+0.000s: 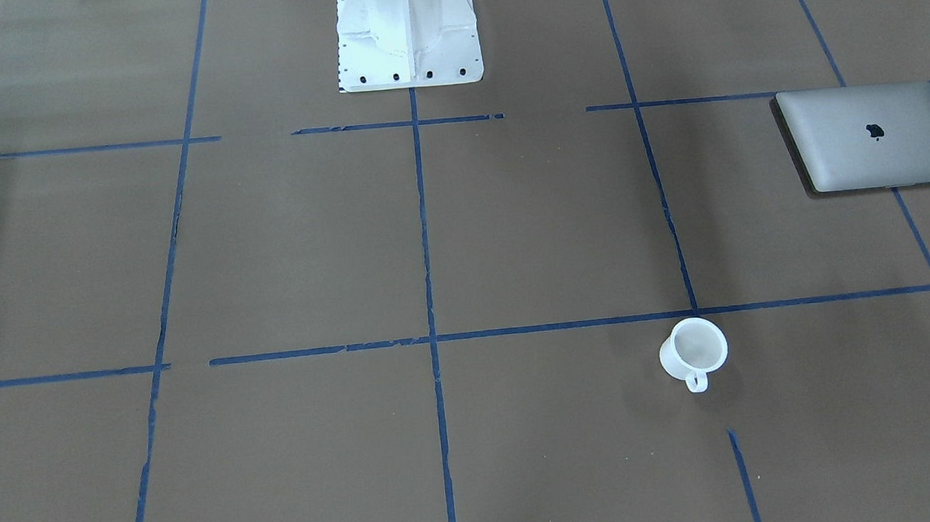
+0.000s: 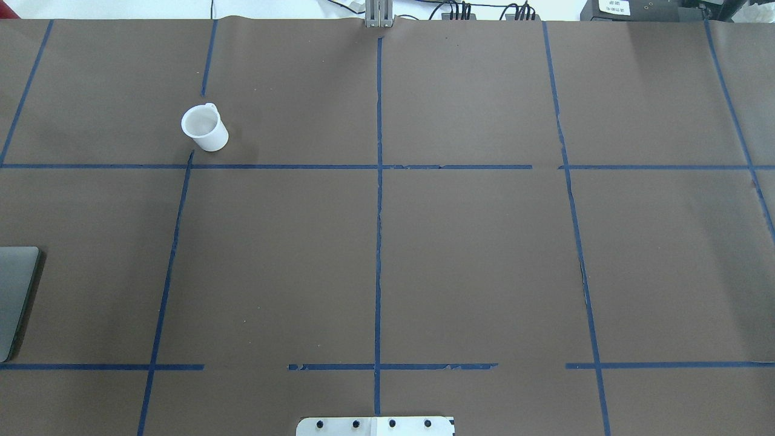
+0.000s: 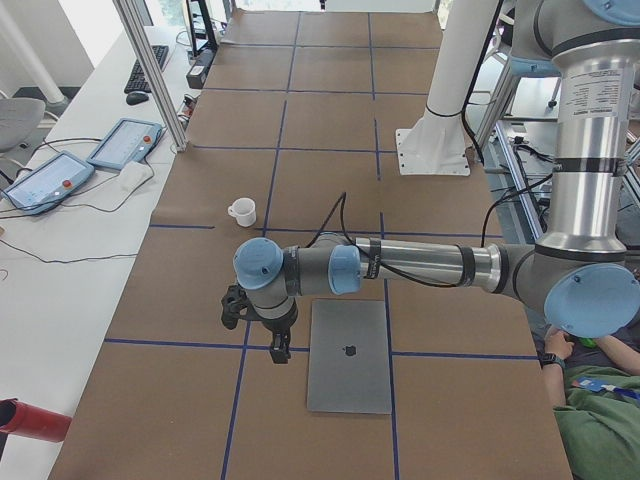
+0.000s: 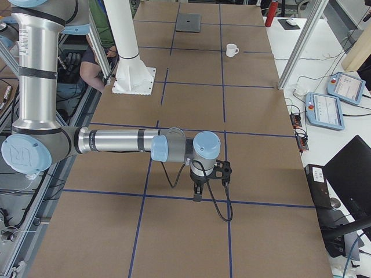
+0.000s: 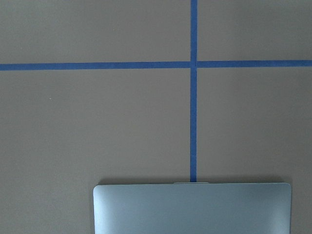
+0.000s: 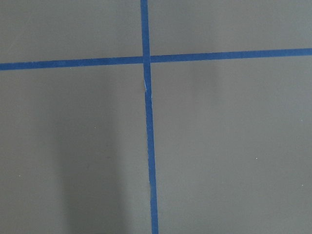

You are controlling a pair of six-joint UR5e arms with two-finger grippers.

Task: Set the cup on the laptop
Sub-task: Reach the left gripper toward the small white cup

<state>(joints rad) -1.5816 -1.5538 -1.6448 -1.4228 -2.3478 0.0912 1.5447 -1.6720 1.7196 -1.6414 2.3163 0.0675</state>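
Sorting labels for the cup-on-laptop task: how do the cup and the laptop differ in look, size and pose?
Colour: the cup is white; the laptop is silver-grey with a dark logo.
Size: the cup is far smaller than the laptop.
Pose: the cup stands upright, mouth up, handle pointing away from the robot; the laptop lies flat with its lid closed.
Shared: both rest on the brown table, well apart.

Diffuse overhead light falls evenly, bright on the matte brown table (image 1: 512, 233). The cup (image 1: 692, 349) throws only a faint, soft shadow; the laptop (image 1: 874, 136) has a thin dark one along its edge. Both wrist views look slightly soft, and the right one holds a broad dim band.
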